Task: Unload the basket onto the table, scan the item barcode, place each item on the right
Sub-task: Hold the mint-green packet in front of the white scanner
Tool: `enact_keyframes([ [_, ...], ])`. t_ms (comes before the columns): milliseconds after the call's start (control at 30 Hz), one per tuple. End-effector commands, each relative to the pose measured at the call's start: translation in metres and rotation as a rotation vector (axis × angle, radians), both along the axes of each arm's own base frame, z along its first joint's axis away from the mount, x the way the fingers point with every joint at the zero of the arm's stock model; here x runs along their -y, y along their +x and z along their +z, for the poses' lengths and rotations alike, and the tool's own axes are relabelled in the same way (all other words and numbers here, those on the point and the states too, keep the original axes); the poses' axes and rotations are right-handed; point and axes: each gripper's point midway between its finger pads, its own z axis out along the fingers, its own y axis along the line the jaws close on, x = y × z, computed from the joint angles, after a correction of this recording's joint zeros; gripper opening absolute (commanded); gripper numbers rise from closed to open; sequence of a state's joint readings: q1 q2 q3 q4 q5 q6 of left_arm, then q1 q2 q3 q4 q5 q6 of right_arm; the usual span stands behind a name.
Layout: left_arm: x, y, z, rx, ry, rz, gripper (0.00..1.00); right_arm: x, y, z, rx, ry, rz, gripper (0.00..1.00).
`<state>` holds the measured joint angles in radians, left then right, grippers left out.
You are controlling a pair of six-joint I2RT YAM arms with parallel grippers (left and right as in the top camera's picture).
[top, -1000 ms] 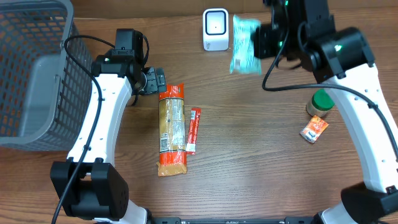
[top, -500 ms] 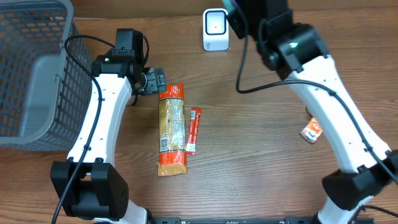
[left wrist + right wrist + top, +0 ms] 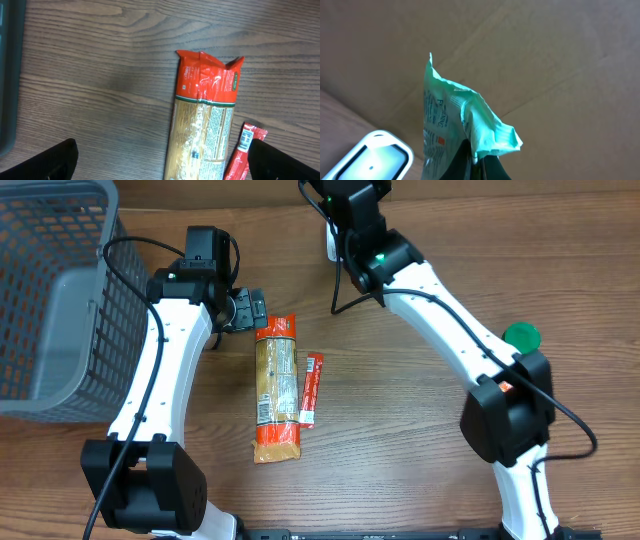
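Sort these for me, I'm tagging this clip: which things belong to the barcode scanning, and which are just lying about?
In the job: green packet, held in the shut right gripper; white scanner.
Lying about: pasta pack, red sachet, green-lidded jar, grey basket; the open left gripper holds nothing.
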<state>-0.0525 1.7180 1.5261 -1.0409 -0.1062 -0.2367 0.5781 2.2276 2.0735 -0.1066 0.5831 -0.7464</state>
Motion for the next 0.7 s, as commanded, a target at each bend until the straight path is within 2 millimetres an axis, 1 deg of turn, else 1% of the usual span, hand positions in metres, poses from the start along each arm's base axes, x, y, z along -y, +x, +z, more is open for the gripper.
enact_keyframes([
  [0, -0.001, 0.003, 0.01, 0.027, 0.007, -0.002, 1.0, 0.002, 0.01, 0.006, 0.079, -0.03, -0.049, 0.03],
  [200, -0.001, 0.003, 0.01, 0.027, 0.007, -0.002, 1.0, -0.003, 0.024, -0.006, 0.163, 0.031, -0.076, 0.03],
  [267, -0.001, 0.003, 0.01, 0.027, 0.007, -0.002, 1.0, -0.003, 0.027, -0.008, 0.189, 0.048, -0.093, 0.03],
  [367, -0.001, 0.003, 0.01, 0.027, 0.007, -0.002, 1.0, -0.004, 0.031, -0.016, 0.207, 0.068, -0.105, 0.03],
  [533, -0.001, 0.003, 0.01, 0.027, 0.007, -0.002, 1.0, -0.001, 0.036, -0.029, 0.24, 0.204, -0.138, 0.04],
  [667, -0.001, 0.003, 0.01, 0.027, 0.007, -0.002, 1.0, -0.002, 0.039, -0.041, 0.238, 0.234, -0.144, 0.04],
])
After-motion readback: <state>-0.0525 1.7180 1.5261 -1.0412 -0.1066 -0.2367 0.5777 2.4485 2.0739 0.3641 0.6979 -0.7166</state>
